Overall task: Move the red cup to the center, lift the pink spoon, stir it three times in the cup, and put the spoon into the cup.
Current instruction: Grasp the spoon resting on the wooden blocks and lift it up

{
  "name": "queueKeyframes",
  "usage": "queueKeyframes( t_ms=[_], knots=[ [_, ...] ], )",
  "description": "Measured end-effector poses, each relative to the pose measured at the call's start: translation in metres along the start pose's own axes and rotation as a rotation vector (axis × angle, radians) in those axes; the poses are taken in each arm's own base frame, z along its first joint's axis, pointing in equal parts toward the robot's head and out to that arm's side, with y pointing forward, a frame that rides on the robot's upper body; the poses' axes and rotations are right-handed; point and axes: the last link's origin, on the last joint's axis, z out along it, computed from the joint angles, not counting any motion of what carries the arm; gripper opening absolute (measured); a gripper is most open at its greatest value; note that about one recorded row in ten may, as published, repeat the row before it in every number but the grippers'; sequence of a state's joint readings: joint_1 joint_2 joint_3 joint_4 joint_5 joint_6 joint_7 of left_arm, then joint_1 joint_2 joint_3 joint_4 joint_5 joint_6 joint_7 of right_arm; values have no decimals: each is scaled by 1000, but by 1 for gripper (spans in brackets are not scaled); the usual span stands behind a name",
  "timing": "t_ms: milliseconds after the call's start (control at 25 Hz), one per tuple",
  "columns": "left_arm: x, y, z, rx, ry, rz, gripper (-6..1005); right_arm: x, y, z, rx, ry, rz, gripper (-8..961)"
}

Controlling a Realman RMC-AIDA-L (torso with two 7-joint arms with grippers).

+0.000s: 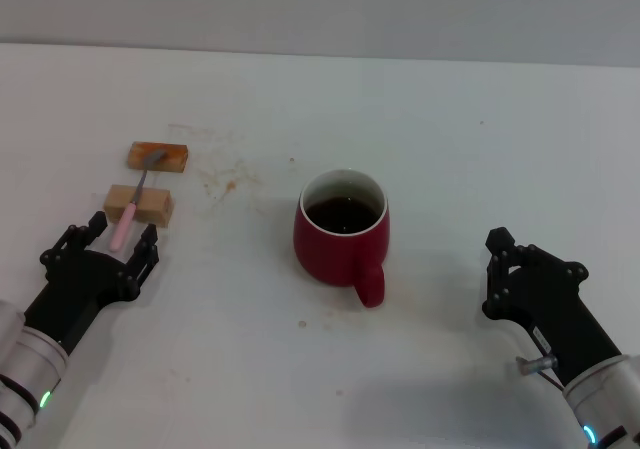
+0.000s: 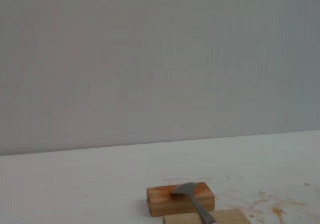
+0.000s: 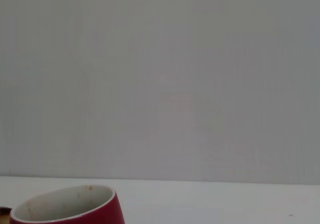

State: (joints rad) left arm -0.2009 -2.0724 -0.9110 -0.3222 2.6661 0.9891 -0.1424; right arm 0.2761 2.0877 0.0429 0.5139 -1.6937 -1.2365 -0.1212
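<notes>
The red cup (image 1: 340, 231) stands near the middle of the table with dark liquid inside, its handle turned toward the front right. Its rim shows in the right wrist view (image 3: 75, 209). The pink spoon (image 1: 130, 215) lies across two wooden blocks at the left, grey bowl on the far block. Its bowl shows in the left wrist view (image 2: 187, 189). My left gripper (image 1: 118, 237) is open just in front of the blocks, with the end of the spoon's handle between its fingers. My right gripper (image 1: 492, 273) is closed and empty, to the right of the cup and apart from it.
An orange-brown block (image 1: 157, 156) and a tan block (image 1: 140, 205) hold the spoon up off the table; both show in the left wrist view, orange-brown (image 2: 165, 201) and tan (image 2: 230, 217). Brown stains (image 1: 222, 181) mark the white table (image 1: 450, 149) between blocks and cup.
</notes>
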Motion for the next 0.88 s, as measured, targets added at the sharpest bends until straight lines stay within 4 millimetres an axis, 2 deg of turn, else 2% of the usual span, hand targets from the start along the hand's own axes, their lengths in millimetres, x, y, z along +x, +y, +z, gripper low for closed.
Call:
queueKeyframes(
  t_ms=[440,880],
  knots=[
    [0,0,0,3,1,-4,584,0,0,0,1,1,1,0],
    [-1,0,0,-2,-7,1,556,0,0,0,1,2,1,0]
  ],
)
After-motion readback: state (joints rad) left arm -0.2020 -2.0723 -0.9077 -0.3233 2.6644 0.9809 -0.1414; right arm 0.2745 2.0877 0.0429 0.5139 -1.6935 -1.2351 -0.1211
